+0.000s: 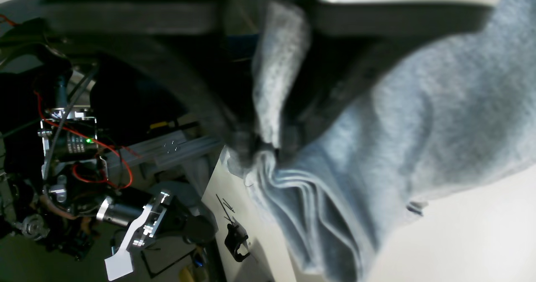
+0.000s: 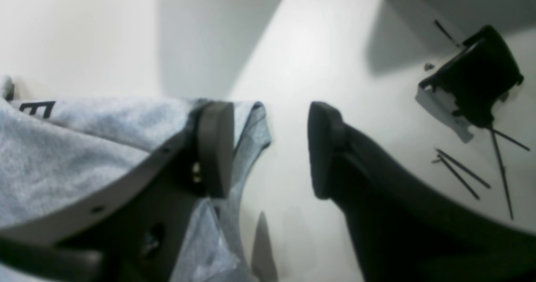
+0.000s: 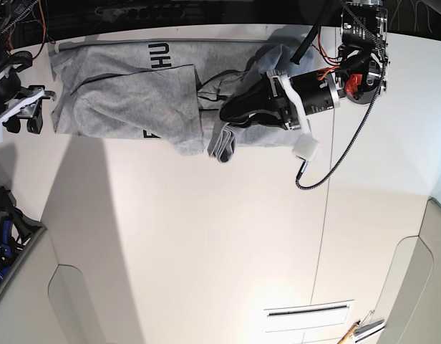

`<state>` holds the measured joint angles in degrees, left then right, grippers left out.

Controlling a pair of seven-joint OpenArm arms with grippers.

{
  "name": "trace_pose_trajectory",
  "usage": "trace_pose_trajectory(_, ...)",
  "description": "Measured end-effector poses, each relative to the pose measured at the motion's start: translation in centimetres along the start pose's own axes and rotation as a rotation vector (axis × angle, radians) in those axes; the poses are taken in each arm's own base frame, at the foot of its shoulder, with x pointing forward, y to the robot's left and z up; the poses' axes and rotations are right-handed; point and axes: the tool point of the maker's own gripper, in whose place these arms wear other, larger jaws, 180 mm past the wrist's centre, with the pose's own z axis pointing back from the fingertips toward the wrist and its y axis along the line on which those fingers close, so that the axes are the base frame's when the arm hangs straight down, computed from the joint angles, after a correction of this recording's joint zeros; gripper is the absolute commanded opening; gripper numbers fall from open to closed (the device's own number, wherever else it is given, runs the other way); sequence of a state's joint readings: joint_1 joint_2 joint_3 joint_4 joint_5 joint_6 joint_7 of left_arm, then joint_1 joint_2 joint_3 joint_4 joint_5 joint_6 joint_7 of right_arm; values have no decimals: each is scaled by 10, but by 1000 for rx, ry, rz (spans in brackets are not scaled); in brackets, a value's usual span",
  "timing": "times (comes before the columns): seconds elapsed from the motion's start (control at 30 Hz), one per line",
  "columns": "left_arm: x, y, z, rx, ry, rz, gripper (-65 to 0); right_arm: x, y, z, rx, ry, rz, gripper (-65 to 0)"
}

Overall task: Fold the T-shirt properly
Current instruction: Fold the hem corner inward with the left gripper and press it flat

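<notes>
We find the left gripper [image 3: 231,109] well above the table, bunched cloth [image 1: 268,106] between its fingers; how tight the hold is we cannot tell. The right gripper [image 2: 270,148] stands well parted, empty, shirt edge beside one finger [image 2: 215,148]. Beyond lies the white table [image 3: 206,244].

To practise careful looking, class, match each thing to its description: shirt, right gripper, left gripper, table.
Things:
1. shirt
2. right gripper
3. left gripper
4. table

Descriptions:
a. white
b. at the bunched cloth in the middle
c. grey with black letters, crumpled
d. open, nothing between its fingers

Pairs: 1-c, 2-d, 3-b, 4-a
</notes>
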<state>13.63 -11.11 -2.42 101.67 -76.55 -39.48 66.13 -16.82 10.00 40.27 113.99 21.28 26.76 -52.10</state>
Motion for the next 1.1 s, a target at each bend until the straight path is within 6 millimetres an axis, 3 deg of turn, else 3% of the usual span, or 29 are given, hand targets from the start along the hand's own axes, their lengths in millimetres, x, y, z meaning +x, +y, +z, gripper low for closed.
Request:
trace_pose_trajectory(0.43, 9, -7, 0, -42, -47, 21, -447, 2, 3, 0, 19, -11, -12, -364)
trace_pose_trajectory(0.5, 4, -1, 0, -7, -23, 3, -448, 2, 3, 0, 18, -11, -12, -364)
trace_pose_trajectory(0.67, -21, 37, 6, 201, 138, -106, -447, 2, 3, 0, 19, -11, -12, -364)
trace_pose_trajectory(0.77, -22, 42, 11, 221, 156, -118, -447, 2, 3, 0, 18, -11, -12, -364)
trace_pose_trajectory(0.97, -20, 55, 14, 293, 161, -164, -359, 2, 3, 0, 18, -11, -12, -364)
trace_pose_trajectory(1.1, -22, 61, 17, 323, 178, -182, -357, 2, 3, 0, 19, -11, -12, -364)
